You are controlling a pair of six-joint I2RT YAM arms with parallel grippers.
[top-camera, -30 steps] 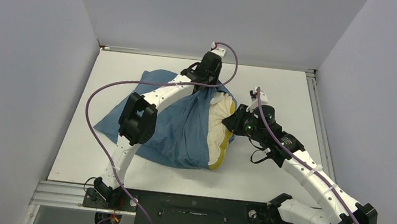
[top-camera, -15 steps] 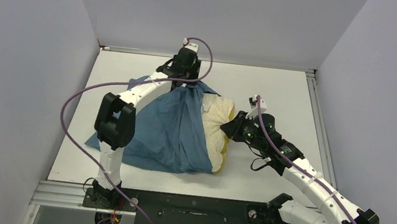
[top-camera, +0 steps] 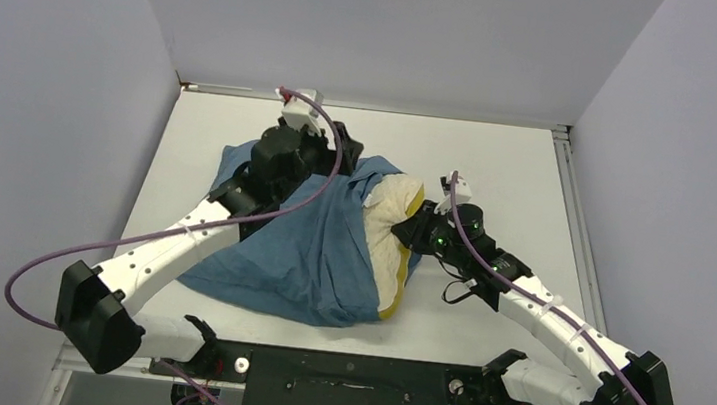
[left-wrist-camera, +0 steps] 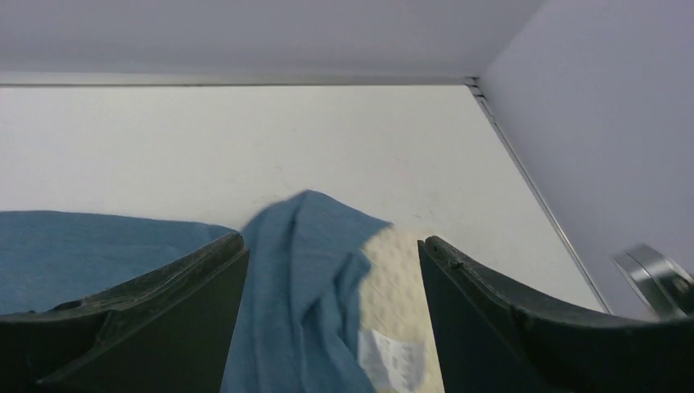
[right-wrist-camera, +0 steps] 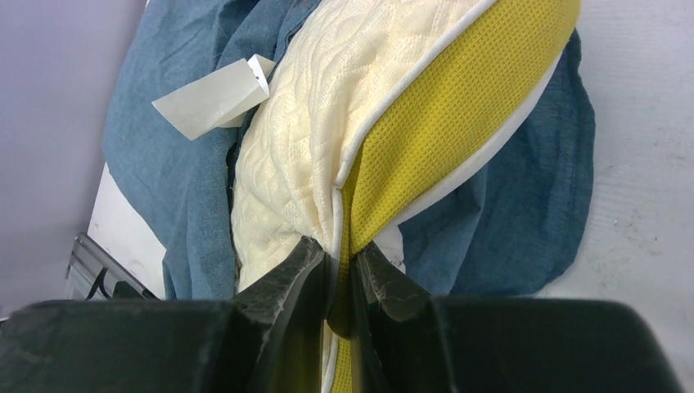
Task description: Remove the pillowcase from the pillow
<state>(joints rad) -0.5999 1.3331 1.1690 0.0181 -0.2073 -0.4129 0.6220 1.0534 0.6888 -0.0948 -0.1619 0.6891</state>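
No legible txt anywhere: white tag (right-wrist-camera: 214, 97) on pillow (right-wrist-camera: 311, 139) looks blank in right wrist view, & in left wrist view it carries faint grey print, too blurred to read.

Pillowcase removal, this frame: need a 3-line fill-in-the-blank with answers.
The right gripper is shut on the pillow's ____ edge.
The left gripper is ____, gripping nothing.
The pillowcase, covering most of the pillow, is ____ cloth.
Missing words: yellow; open; blue.
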